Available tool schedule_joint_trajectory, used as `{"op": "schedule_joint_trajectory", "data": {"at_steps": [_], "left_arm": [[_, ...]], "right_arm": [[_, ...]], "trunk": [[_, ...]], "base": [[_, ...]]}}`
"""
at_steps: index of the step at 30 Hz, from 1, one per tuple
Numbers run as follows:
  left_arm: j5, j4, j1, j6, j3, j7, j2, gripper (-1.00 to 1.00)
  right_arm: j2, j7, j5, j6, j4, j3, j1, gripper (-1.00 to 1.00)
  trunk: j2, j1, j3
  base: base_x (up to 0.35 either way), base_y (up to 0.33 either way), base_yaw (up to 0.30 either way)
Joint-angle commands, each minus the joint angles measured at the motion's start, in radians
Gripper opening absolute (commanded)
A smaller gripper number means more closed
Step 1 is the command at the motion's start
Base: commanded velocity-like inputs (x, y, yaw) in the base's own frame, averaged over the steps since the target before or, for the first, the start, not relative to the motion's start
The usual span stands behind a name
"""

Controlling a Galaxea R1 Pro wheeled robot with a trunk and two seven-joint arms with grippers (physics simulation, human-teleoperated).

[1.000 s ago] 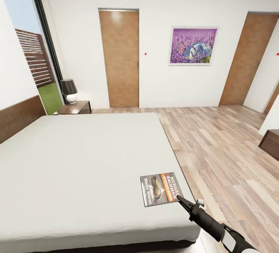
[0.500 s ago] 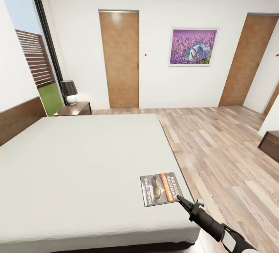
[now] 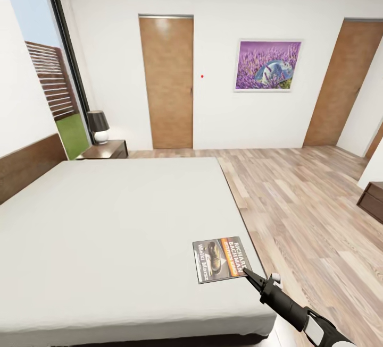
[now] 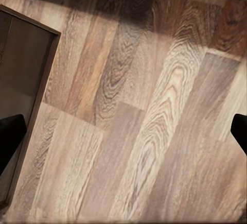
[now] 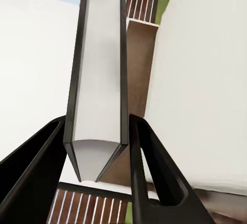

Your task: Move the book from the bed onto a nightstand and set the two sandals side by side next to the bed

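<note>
One book corner hidden under right hand tips.

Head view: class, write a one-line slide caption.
Right gripper closed on the corner of the dark orange-pictured paperback book held above the grey-mattressed bed.

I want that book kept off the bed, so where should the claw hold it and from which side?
The book is already held in the air near the bed's floor-side edge. Best is probably its near corner, from the side of that edge, where the right claw already sits; its thin pages show between the fingers, one above the cover, one beneath.
</note>
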Motion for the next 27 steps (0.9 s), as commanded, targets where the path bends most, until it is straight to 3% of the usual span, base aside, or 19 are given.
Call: {"op": "schedule_joint_trajectory", "data": {"at_steps": [1, 27], "left_arm": [[0.011, 0.002, -0.001, -0.002, -0.008, -0.005, 0.000, 1.00], [0.011, 0.002, -0.001, -0.003, -0.009, 0.008, -0.015, 1.00]], "right_arm": [[0.000, 0.002, -0.008, 0.010, 0.000, 0.005, 0.000, -1.00], [-0.001, 0.002, -0.001, 0.010, 0.000, 0.005, 0.000, -1.00]], "trunk": [[0.007, -0.004, 0.001], [0.189, -0.104, 0.058]], "base": [[0.000, 0.000, 0.163], [0.000, 0.000, 0.216]]}}
